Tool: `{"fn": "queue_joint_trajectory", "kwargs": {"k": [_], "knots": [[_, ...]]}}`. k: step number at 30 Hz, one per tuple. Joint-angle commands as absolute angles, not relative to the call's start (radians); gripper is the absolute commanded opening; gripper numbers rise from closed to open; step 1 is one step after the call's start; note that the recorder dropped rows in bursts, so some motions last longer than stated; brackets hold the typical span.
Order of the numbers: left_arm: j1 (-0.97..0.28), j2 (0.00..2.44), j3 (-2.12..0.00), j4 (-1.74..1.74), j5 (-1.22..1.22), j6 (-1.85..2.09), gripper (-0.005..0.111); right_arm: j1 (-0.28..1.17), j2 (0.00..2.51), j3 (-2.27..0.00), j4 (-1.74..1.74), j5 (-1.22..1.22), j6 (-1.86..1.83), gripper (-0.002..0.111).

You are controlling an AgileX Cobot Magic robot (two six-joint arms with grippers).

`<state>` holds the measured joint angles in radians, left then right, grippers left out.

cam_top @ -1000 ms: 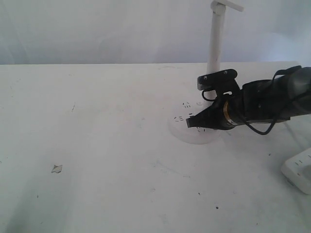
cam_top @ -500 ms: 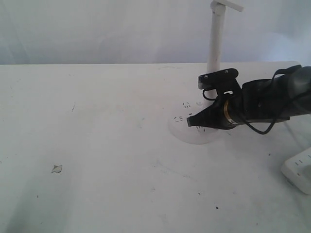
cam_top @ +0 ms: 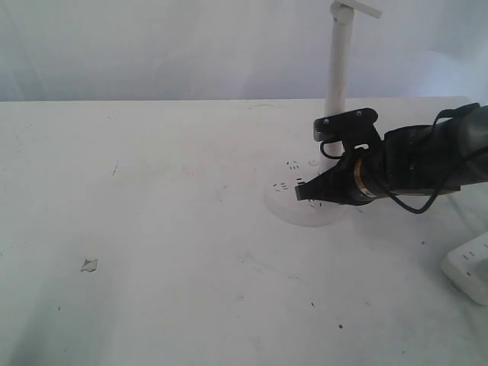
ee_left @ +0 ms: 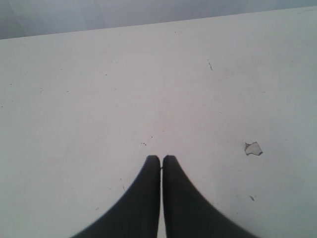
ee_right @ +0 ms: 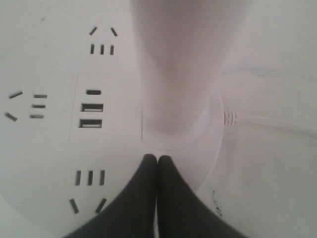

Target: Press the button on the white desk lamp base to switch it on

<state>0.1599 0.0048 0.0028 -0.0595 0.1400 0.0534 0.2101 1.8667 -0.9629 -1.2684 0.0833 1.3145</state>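
The white desk lamp base point(cam_top: 293, 215) is a flat round disc on the white table, with a tall white pole point(cam_top: 336, 57) rising from it. My right gripper point(cam_top: 299, 192) is shut and empty, its tips low over the disc's top. In the right wrist view the shut tips point(ee_right: 157, 158) lie on the lamp base point(ee_right: 49, 148) just in front of the pole's foot point(ee_right: 185, 74), with socket holes and dark USB slots point(ee_right: 91, 115) alongside. A small round button shows faintly beside the pole's foot in the exterior view. My left gripper point(ee_left: 161, 158) is shut over bare table and does not show in the exterior view.
A rectangular white power strip point(cam_top: 469, 271) lies at the right edge of the table. A small chip in the table surface point(cam_top: 89, 264) sits at the left, seen also as a chip point(ee_left: 252, 148) in the left wrist view. A cable point(ee_right: 267, 120) leaves the base.
My right gripper has shifted slightly right and back along the lamp base, staying shut. The left gripper and the lamp look unchanged.
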Motion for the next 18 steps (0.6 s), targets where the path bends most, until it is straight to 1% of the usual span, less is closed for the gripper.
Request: {"fn": "queue_joint_trajectory", "kwargs": {"k": [1, 18], "knots": [[0.160, 0.000, 0.000, -0.067, 0.134, 0.051, 0.001, 0.209, 1.858, -0.956, -1.255, 0.092, 1.296, 0.000], [0.160, 0.000, 0.000, -0.067, 0.134, 0.051, 0.001, 0.209, 1.916, -0.953, -1.248, 0.102, 1.306, 0.000]]}}
